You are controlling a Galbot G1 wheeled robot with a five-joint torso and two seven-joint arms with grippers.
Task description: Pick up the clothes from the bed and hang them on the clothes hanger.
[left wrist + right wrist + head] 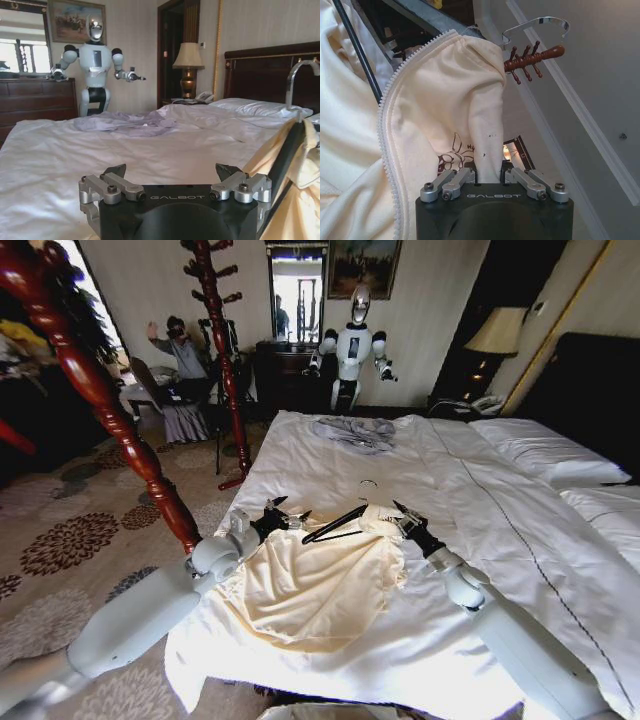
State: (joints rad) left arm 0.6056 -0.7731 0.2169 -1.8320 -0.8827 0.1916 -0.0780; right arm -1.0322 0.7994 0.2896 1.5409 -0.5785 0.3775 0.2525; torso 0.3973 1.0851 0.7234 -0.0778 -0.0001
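- Far to my left, the reddish-brown wooden coat stand (222,350) rose from the patterned carpet (70,540), close beside the bed (520,540).
- My left hand (283,515) hovered over the near left part of the bed, just beside the left end of the clothes hanger (335,523). In the left wrist view its fingers (116,172) stood spread apart with nothing between them, so I read that hand (171,174) as open and empty.
- The cream-yellow clothes (315,585) lay crumpled on the white duvet between my two arms, the collar end raised toward the hanger and the rest spilling toward the near edge.
- The slim black hanger sat tilted at the top of the shirt, its silver hook (369,484) pointing to the far side; in the left wrist view the hanger (285,150) ran up beside the shirt fabric (280,200).
- My right hand (403,521) was at the right end of the hanger, against the shirt. In the right wrist view that hand (488,176) was closed on a fold of the shirt (445,105), the fabric pinched between the fingers (470,175) near its zip-like edging.
- On the far side of the bed, a small grey garment (355,432) lay bunched, well apart from the shirt.
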